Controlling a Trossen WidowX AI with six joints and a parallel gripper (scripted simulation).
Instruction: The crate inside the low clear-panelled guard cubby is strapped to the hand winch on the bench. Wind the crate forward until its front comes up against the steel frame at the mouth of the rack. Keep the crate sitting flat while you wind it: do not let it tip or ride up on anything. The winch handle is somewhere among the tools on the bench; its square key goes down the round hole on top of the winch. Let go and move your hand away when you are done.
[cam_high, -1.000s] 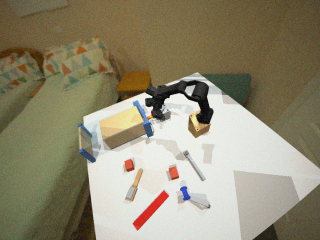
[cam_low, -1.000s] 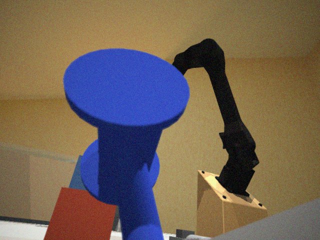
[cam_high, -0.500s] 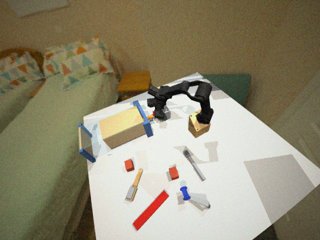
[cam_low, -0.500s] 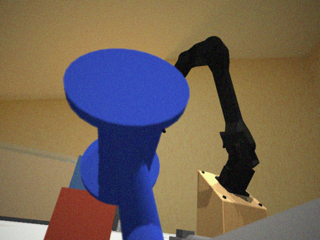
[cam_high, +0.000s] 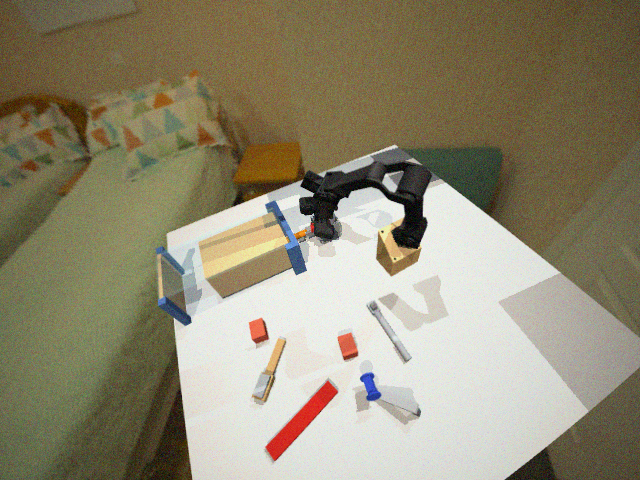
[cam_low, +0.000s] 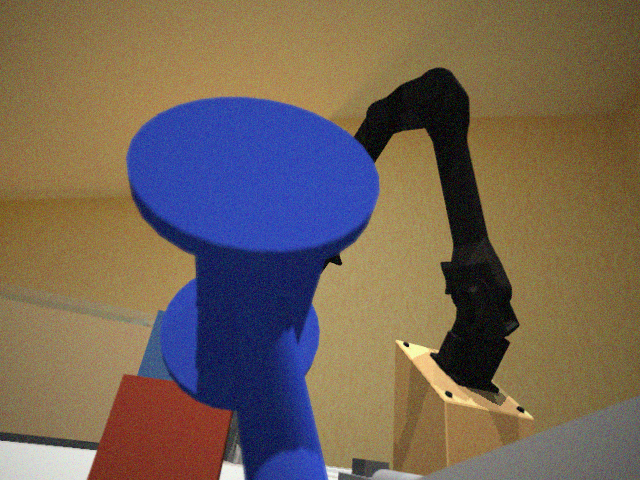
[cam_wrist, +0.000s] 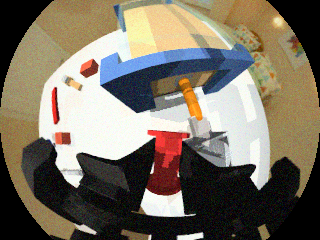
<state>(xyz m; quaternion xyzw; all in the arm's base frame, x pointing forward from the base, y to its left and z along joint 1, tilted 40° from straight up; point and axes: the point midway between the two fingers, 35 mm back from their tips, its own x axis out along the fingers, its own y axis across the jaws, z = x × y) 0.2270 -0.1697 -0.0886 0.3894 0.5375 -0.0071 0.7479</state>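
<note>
One red grip in the gripper; crate near the mouth frame

Top view, left to right: rear blue frame (cam_high: 174, 311), then crate (cam_high: 245, 253) (cam_wrist: 165, 30) inside the cubby, its front end near the blue mouth frame (cam_high: 297, 253) (cam_wrist: 175, 62). Contact there: cannot tell. Crate appears flat; long axis slants from lower left to upper right, front pointing right toward the winch side.

Right of the frame, an orange piece (cam_high: 299, 235) (cam_wrist: 191, 100) extends from the mouth. Next, the gripper (cam_high: 324, 233) (cam_wrist: 167, 142), partly closed, fingers clamped either side of the red grip (cam_high: 312, 227) (cam_wrist: 167, 162). Wrist view shows its flange and shaft; top view, only a sliver. Exterior view: a blue-handled tool (cam_high: 370, 386) (cam_low: 253, 175) masks the grip; at right, the arm stands on a wooden block (cam_high: 388, 258) (cam_low: 421, 418).
</note>
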